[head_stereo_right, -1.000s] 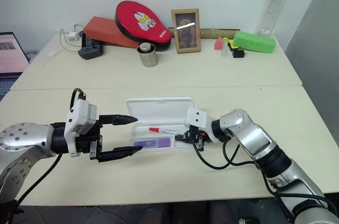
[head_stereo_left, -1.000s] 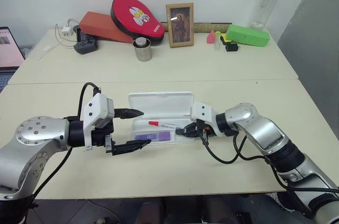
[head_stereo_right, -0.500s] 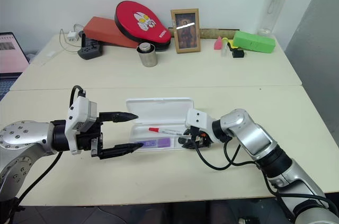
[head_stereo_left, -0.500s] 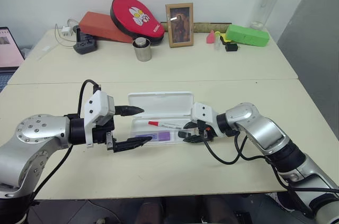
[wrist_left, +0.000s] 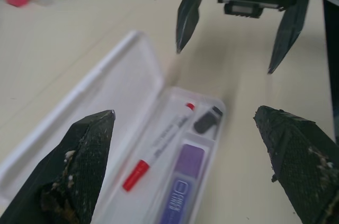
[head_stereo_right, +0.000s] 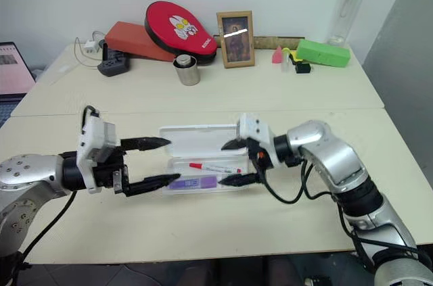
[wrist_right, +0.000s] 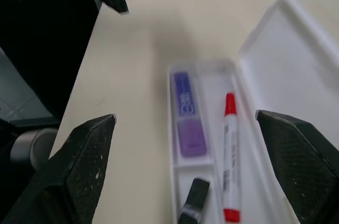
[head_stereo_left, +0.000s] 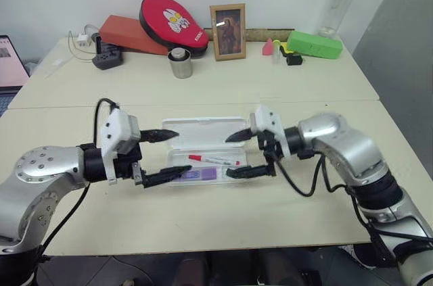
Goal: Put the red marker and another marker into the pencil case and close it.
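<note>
Pencil case (head_stereo_left: 203, 128), lid open, mid-bench, holding red marker (head_stereo_left: 214, 159) and purple marker (head_stereo_left: 196, 174) in tray; right hand (head_stereo_left: 242, 154) newly released and lifted clear, left hand (head_stereo_left: 160, 157) spread empty; only closing left.

An office or study room: two pale worktops (head_stereo_left: 203, 86) pushed together against a plain white wall, a laptop (head_stereo_left: 10, 63) at the far left, a power strip (head_stereo_left: 107, 61), a framed picture (head_stereo_left: 229, 32) and a water bottle (head_stereo_left: 340, 2).
</note>
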